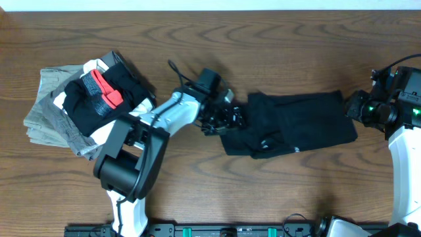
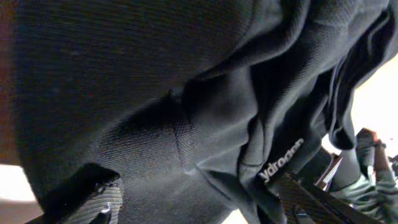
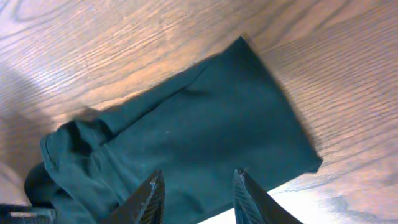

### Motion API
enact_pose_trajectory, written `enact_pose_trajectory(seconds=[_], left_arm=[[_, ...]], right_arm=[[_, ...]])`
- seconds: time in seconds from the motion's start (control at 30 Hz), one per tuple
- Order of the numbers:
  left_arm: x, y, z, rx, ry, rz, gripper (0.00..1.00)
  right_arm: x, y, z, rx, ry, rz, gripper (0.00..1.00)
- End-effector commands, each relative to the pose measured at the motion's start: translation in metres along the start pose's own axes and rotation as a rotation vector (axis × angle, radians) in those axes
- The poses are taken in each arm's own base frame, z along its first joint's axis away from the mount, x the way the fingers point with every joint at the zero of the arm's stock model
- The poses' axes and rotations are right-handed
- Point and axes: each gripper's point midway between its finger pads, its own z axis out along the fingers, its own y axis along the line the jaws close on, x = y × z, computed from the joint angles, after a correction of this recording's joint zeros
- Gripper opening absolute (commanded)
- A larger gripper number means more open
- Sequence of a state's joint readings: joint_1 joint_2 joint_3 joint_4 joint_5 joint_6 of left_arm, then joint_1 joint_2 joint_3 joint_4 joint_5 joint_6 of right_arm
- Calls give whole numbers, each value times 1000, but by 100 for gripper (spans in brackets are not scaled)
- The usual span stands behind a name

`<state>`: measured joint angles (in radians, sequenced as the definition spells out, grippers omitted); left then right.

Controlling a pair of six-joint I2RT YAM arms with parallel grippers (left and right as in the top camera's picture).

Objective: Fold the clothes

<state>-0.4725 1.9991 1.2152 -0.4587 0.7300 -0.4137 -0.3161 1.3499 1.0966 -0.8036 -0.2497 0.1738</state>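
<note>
L gripper (image 1: 231,122) tips buried in black T-shirt (image 1: 309,122) folds; logo (image 2: 281,160) 1st letter hidden.

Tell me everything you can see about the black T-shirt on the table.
The black T-shirt is soft knit fabric, lying as a long folded band on the wooden table. Its right end lies flat; its left end is bunched and wrinkled where the left gripper meets it. A small white print shows near a fold.
</note>
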Motion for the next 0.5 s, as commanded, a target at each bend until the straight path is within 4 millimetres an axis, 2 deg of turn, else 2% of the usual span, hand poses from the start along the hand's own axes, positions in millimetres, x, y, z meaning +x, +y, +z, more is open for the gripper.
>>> enact_pose_trajectory(seconds=[0.0, 0.07, 0.2, 0.27, 0.37, 0.47], left_arm=[[-4, 61, -1, -155, -17, -48, 87], [-3, 62, -4, -132, -5, -39, 90], [6, 62, -6, -113, 34, -37, 91], [8, 50, -5, -44, 52, -3, 91], [10, 28, -8, 83, 72, 49, 91], [7, 15, -17, 170, 66, 86, 91]], right_arm=[[5, 11, 0, -62, 22, -14, 34], [12, 14, 4, -71, 58, -14, 33], [33, 18, 20, -73, 151, -21, 33], [46, 24, 31, -94, 204, -36, 33], [67, 47, 49, -211, 277, -109, 33], [85, 53, 69, -226, 335, -130, 31]])
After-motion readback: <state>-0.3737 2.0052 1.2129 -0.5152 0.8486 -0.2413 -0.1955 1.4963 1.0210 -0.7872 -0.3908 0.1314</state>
